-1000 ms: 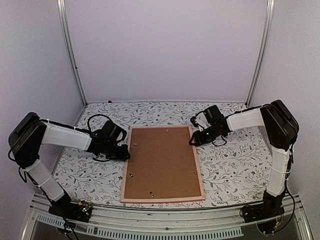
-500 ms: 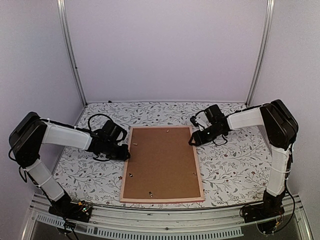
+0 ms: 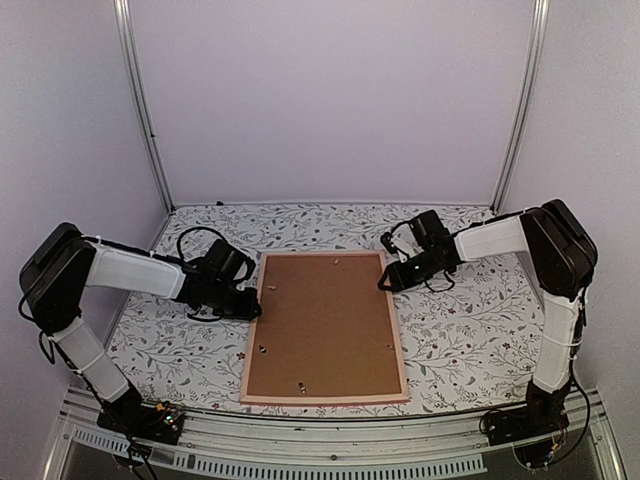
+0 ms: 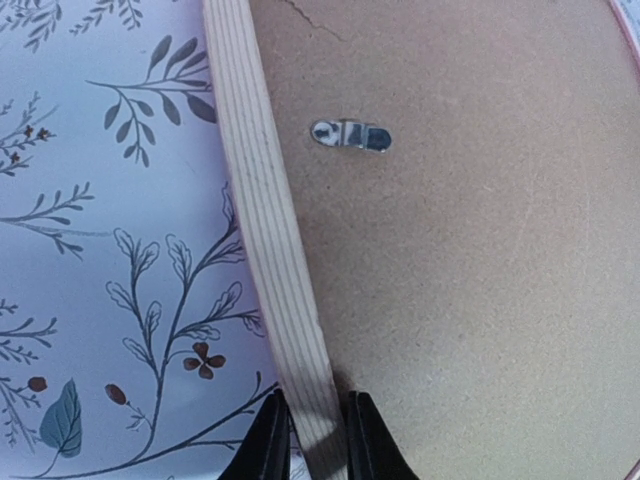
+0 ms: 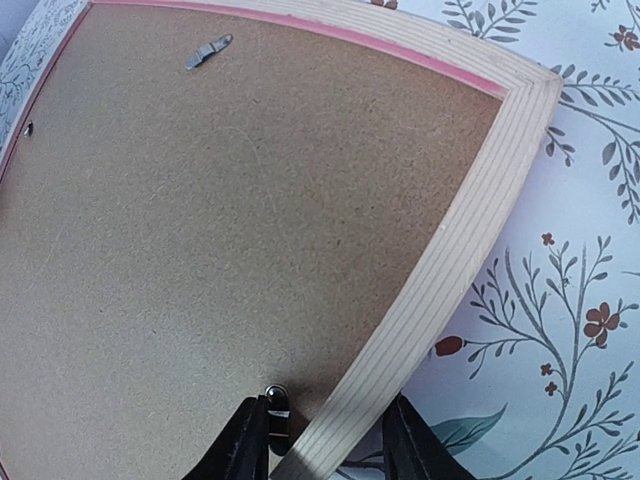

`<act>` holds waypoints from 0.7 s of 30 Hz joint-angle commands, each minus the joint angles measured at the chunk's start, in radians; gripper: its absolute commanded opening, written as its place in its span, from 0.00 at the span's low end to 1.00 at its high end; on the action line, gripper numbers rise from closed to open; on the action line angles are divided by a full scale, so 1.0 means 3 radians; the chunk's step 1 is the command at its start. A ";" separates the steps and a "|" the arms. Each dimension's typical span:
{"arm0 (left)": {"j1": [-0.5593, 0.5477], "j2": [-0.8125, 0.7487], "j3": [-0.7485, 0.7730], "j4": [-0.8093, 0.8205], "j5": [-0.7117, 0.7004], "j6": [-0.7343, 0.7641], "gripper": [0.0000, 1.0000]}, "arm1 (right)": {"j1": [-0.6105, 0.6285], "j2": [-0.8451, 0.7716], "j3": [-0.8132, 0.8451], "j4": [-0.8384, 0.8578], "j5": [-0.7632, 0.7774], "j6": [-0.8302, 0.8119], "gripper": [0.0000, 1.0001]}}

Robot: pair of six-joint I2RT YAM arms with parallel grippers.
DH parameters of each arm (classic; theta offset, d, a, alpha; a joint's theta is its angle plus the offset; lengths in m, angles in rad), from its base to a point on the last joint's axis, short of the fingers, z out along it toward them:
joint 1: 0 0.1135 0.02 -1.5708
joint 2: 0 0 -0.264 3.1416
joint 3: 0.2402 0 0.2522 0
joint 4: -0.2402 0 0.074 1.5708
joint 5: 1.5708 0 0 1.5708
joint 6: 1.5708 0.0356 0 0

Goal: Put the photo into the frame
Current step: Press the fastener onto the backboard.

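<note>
The frame (image 3: 398, 335) lies face down on the table, its pale wood rail and thin pink border surrounding a brown backing board (image 3: 325, 320). My left gripper (image 3: 250, 308) is shut on the frame's left rail (image 4: 265, 220), one finger on each side (image 4: 318, 445). My right gripper (image 3: 386, 280) stands open astride the right rail (image 5: 450, 250) near the far right corner (image 5: 325, 445). Its inner finger rests against a small metal clip (image 5: 277, 410), and a gap separates that finger from the rail. The photo is hidden.
Small metal turn clips (image 4: 351, 135) (image 5: 208, 52) sit along the board's edges. The table wears a white floral cloth (image 3: 460, 330). Pale walls and two metal posts (image 3: 140, 110) close in the back and sides.
</note>
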 commanded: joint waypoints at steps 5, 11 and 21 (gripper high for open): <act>0.0022 0.0061 0.0040 -0.0110 0.0032 0.0233 0.17 | -0.0064 0.0002 -0.0108 -0.0085 0.0408 -0.0190 0.36; 0.0034 0.0051 0.0042 -0.0121 0.0042 0.0242 0.17 | -0.0064 -0.0005 -0.0077 -0.0118 0.0317 -0.0250 0.32; 0.0038 0.0044 0.0061 -0.0131 0.0084 0.0257 0.17 | -0.0071 -0.0053 0.0009 -0.0216 0.0071 -0.0418 0.38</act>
